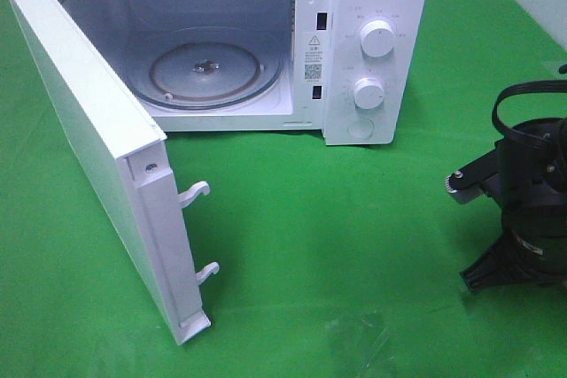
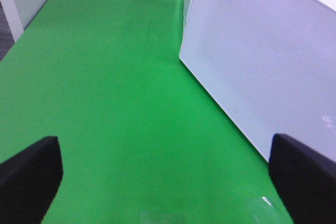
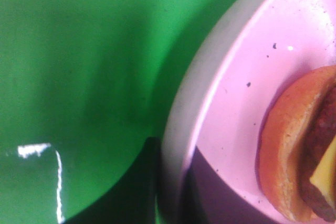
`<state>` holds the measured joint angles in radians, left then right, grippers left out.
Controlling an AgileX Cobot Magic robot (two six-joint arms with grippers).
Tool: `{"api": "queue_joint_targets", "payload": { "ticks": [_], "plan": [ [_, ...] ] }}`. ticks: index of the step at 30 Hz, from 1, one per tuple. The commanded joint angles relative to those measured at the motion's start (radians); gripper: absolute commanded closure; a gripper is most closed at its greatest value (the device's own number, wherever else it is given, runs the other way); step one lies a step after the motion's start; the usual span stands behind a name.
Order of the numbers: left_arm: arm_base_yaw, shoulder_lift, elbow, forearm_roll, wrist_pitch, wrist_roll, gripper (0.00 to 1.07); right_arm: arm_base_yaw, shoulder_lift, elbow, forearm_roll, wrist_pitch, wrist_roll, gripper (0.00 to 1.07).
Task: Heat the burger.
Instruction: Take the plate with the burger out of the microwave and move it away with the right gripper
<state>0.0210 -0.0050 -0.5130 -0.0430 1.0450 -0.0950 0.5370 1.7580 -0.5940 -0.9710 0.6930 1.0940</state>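
The burger (image 3: 294,145) shows only in the right wrist view: a golden-brown bun edge, a dark patty and a corner of yellow cheese, lying on the round pink plate (image 3: 236,93). My right arm (image 1: 527,201) stands at the right edge of the exterior high view and points down. Its fingers are hidden there and do not show clearly in the wrist view. The plate and burger are out of the exterior view. My left gripper (image 2: 165,182) is open and empty, its dark fingertips (image 2: 29,174) wide apart over the green cloth beside the microwave door (image 2: 262,61).
The white microwave (image 1: 376,42) stands at the back with its door (image 1: 97,139) swung wide open toward the front left. The glass turntable (image 1: 208,73) inside is bare. Two latch hooks (image 1: 197,194) stick out of the door edge. A shiny clear patch (image 1: 363,334) lies on the cloth.
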Motion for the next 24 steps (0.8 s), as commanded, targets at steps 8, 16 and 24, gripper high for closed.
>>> {"api": "queue_joint_targets", "payload": {
  "ticks": [8,16,24],
  "plan": [
    [0.002,-0.019,0.004,-0.002,-0.004,-0.001,0.05,-0.005,0.094,-0.052,-0.030,0.010,0.037,0.92],
    [0.002,-0.019,0.004,-0.002,-0.004,-0.001,0.05,-0.005,0.061,-0.118,0.140,0.013,-0.073,0.62],
    [0.002,-0.019,0.004,-0.002,-0.004,-0.001,0.05,-0.005,-0.083,-0.130,0.337,0.012,-0.257,0.57]
  ]
}}
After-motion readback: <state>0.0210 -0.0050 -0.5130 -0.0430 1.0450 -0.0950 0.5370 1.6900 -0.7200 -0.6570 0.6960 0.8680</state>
